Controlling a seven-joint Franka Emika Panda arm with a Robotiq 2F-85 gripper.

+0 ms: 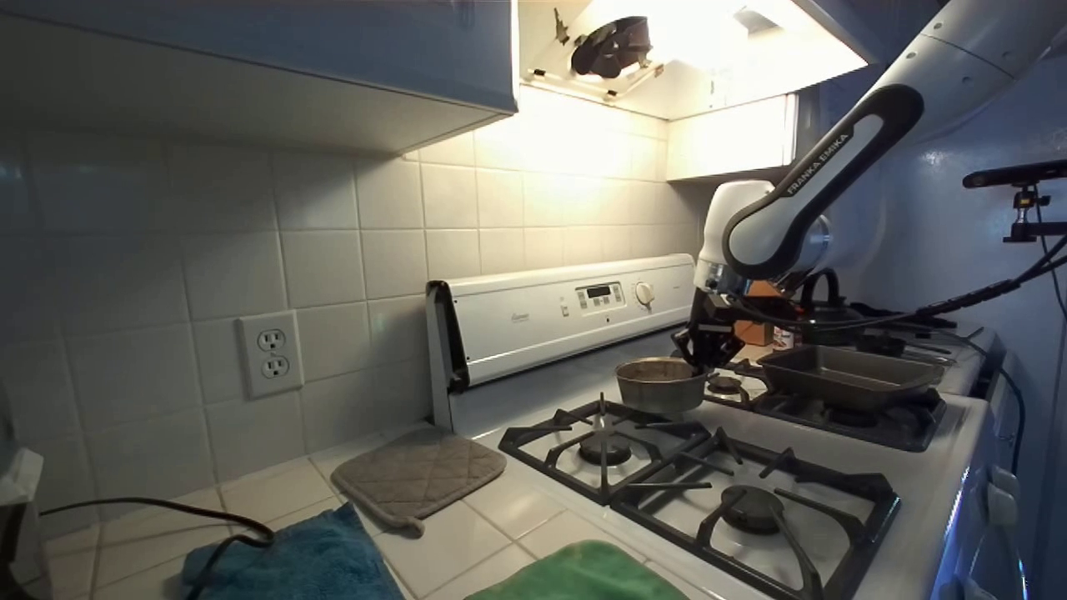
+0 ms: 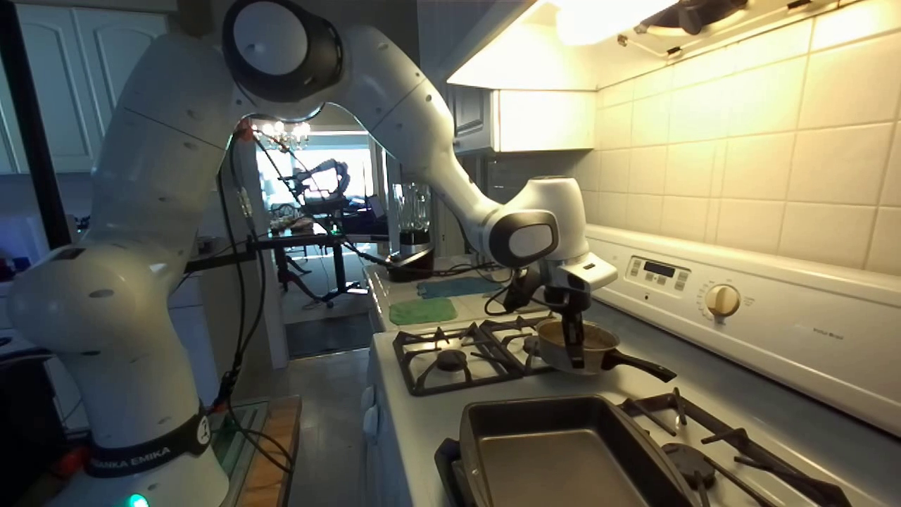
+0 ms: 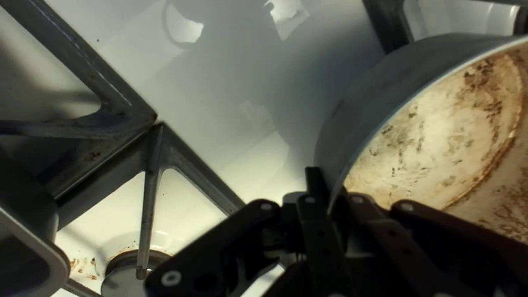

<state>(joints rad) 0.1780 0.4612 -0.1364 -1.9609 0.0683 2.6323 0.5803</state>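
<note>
A metal saucepan (image 1: pixel 661 387) with a stained inside shows in both exterior views (image 2: pixel 553 348). Its black handle (image 2: pixel 642 364) points toward the stove's back panel. My gripper (image 1: pixel 704 362) points down at the pan's side. In the wrist view, the two fingers (image 3: pixel 330 194) are closed on the saucepan's rim (image 3: pixel 383 123), one finger outside the wall and one inside. The pan is level or nearly so and seems raised over the white stovetop, between the burner grates; the gap beneath it is hard to judge. The lower part of the inner finger is hidden.
A dark rectangular baking pan (image 2: pixel 556 458) sits on a grate beside the saucepan. Black burner grates (image 1: pixel 750 500) cover the near burners. The control panel (image 1: pixel 575 308) stands behind. A grey pot holder (image 1: pixel 421 471), blue towel (image 1: pixel 300 554) and green cloth (image 1: pixel 583 571) lie on the counter.
</note>
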